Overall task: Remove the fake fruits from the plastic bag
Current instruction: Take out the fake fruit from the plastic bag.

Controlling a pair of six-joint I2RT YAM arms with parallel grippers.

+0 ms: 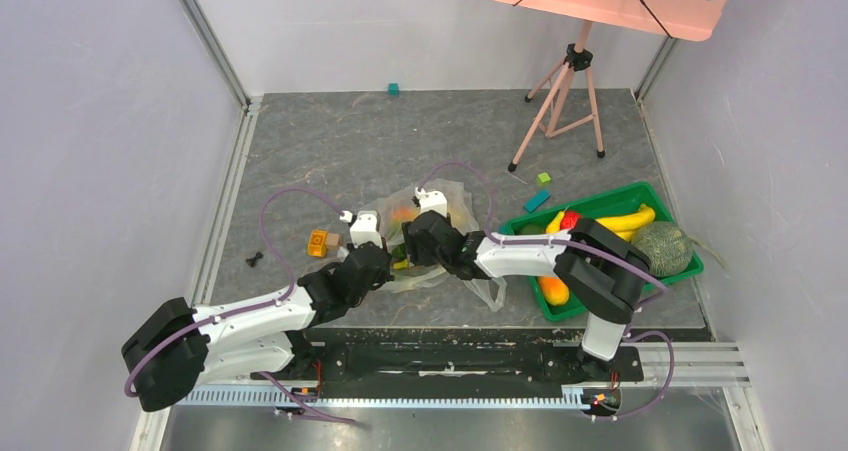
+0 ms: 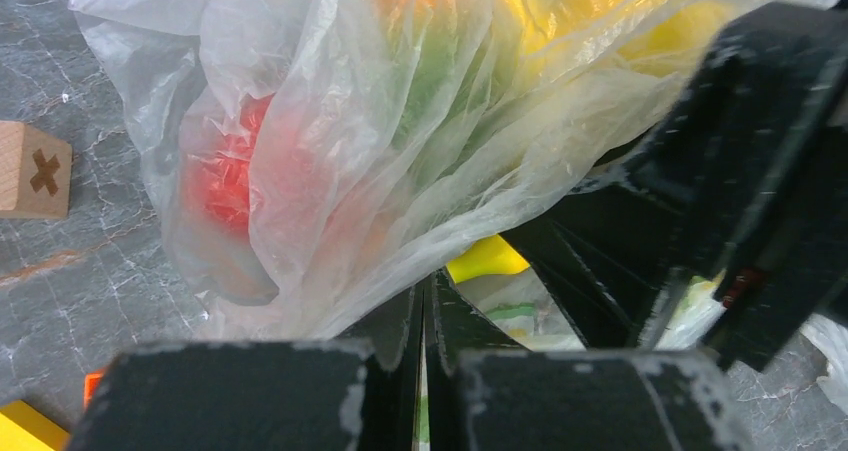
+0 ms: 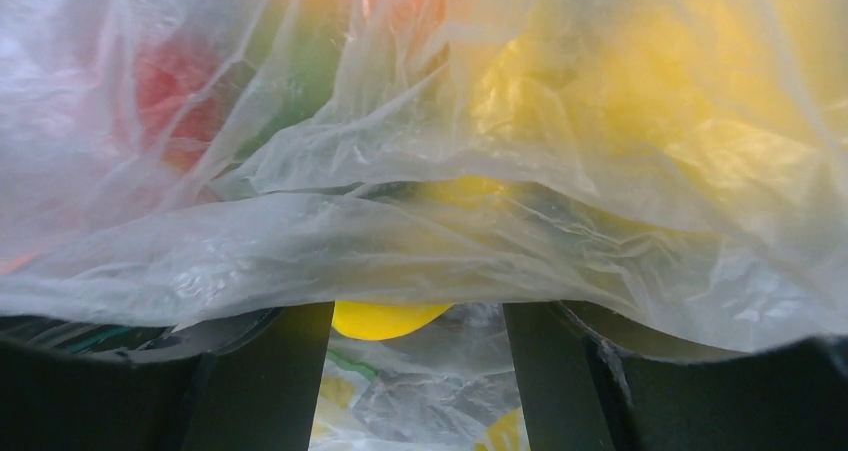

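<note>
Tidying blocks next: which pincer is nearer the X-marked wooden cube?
Left. The left pincer pinches the plastic bag beside the cube; the right pincer is farther, across the bag.

Even, bright light, faint shadows; wrist views soft, bag (image 3: 420, 241) blurred close up, mild sheen.

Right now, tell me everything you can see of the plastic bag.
The plastic bag is thin, clear, crinkled film, bunched on the table. Red, green, orange and yellow fake fruits show through it. The left gripper is shut on a fold of it; the right gripper stands open under its edge.
</note>
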